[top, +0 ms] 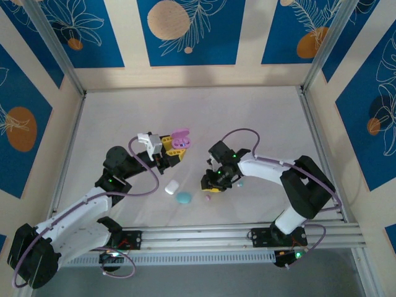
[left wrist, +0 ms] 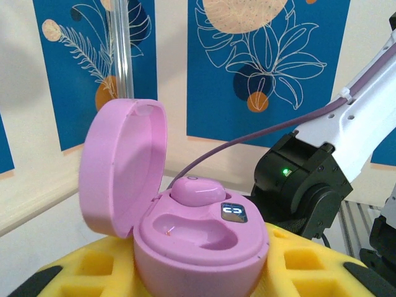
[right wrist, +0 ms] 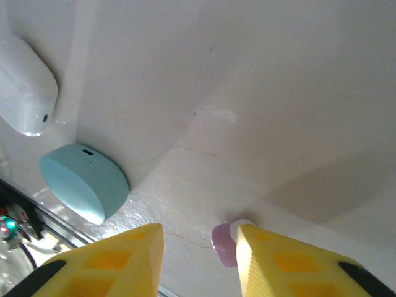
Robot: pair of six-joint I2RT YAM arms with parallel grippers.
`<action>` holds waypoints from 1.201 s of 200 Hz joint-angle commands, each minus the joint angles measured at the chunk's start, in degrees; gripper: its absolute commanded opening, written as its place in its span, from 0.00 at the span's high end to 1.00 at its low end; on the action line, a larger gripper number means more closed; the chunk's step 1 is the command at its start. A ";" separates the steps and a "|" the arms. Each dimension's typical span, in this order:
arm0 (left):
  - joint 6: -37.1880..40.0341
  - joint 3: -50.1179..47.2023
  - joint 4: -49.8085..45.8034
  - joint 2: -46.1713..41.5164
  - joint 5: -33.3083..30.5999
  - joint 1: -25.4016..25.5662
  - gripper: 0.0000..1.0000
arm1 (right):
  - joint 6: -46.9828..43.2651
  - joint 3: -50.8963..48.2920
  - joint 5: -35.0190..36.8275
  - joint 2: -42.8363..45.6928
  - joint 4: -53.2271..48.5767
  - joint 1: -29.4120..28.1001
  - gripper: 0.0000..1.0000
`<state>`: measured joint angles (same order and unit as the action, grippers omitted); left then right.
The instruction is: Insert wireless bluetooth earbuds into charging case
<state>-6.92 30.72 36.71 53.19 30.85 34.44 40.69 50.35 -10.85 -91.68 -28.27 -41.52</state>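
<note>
Pink earbud (right wrist: 223,246) on table (right wrist: 260,93), between spread fingers (right wrist: 281,266) of right end effector (right wrist: 199,250).

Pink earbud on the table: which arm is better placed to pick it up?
Right. The right gripper, open, hangs over the pink earbud, which lies between its fingers. The left gripper is occupied, holding the open pink case.

An open pink case (left wrist: 198,247), lid upright, in the left gripper (top: 176,148), holds one pink bud (left wrist: 197,189); its other well is empty. A second pink bud (right wrist: 223,245) lies on the table (right wrist: 247,93) near its front edge.
</note>
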 commanded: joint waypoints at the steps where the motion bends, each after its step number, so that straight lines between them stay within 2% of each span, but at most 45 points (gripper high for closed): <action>1: 0.97 0.96 0.33 -1.53 -0.65 0.79 0.63 | -4.61 4.11 4.39 -2.31 -4.95 -1.73 0.62; 57: 1.01 0.87 -0.14 -2.16 -0.95 0.76 0.63 | -12.51 10.36 1.76 -9.72 -8.26 -2.82 0.63; 80: 1.23 0.90 -0.72 -2.69 -1.24 0.75 0.63 | -14.30 10.10 0.69 -10.80 -9.82 -3.53 0.65; 171: 0.79 0.99 -0.01 -1.88 -0.99 0.75 0.63 | -13.73 2.81 -2.03 -3.61 -11.85 -4.71 0.68; 240: 0.23 1.00 0.21 -1.86 -0.86 0.80 0.63 | -14.35 3.37 -0.32 -2.14 -14.07 -5.24 0.67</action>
<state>-6.94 30.72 35.07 51.55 29.91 34.44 27.38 53.15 -10.90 -95.96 -39.81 -46.17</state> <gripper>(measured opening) 0.371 0.332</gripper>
